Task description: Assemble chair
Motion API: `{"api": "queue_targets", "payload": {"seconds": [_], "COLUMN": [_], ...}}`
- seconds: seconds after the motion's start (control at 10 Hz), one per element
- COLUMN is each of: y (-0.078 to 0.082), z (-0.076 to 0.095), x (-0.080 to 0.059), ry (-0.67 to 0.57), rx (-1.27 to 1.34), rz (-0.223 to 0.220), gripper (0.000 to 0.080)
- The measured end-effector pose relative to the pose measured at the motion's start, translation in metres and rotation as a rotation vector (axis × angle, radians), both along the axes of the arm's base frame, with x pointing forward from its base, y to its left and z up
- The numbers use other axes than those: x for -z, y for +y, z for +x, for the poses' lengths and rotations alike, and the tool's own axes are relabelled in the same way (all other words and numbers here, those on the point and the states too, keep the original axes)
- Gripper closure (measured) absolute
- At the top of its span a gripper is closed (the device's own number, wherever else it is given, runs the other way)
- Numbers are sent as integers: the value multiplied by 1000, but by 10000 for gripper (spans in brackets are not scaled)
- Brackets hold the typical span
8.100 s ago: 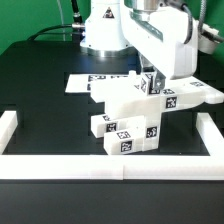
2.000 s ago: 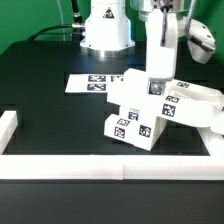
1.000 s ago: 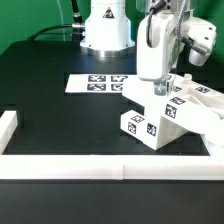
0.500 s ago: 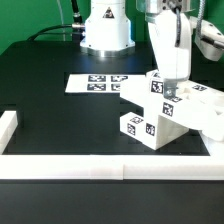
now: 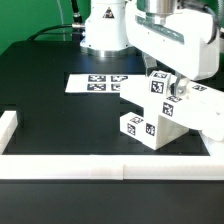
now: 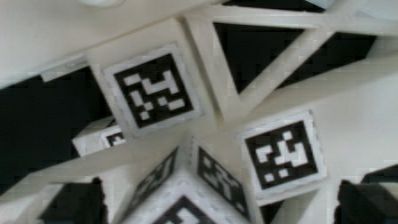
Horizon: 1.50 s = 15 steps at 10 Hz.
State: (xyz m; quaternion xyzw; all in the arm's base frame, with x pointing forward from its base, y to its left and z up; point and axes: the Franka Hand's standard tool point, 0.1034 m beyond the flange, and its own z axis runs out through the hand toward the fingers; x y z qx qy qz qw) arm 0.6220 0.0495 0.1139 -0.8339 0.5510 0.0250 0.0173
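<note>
The white chair [image 5: 158,118] stands on the black table at the exterior view's right, joined from blocky parts that carry black-and-white tags. My gripper [image 5: 176,92] hangs close over its upper part, its fingers on either side of the top tagged block. In the wrist view the chair's cross-braced frame [image 6: 240,70] and its tags fill the picture from very near. My gripper [image 6: 222,205] is open, its dark fingers [image 6: 68,200] wide apart on either side of a tagged wedge of the chair. I cannot tell whether they touch it.
The marker board [image 5: 93,83] lies flat behind the chair toward the robot's base [image 5: 105,35]. A long white rail [image 5: 100,168] edges the table's front, with a short piece at the exterior view's left [image 5: 8,126].
Over the earlier frames the chair slid and turned toward the exterior view's right; in the last second it stays put. My wrist has turned and now stretches wide above the chair.
</note>
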Motion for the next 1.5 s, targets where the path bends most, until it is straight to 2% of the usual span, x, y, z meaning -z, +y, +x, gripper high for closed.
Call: {"api": "queue_targets", "payload": {"seconds": [0.6, 1.1, 1.3, 1.4, 1.5], "y": [-8, -14, -14, -14, -14], "z": [2, 2, 2, 2, 2], "x": [0, 3, 4, 4, 4], "ry": [-9, -21, -21, -21, -20], "rx": [-550, -869, -856, -856, -843], "rz": [-31, -43, -44, -44, -44], "gripper": [150, 150, 432, 515, 515]}}
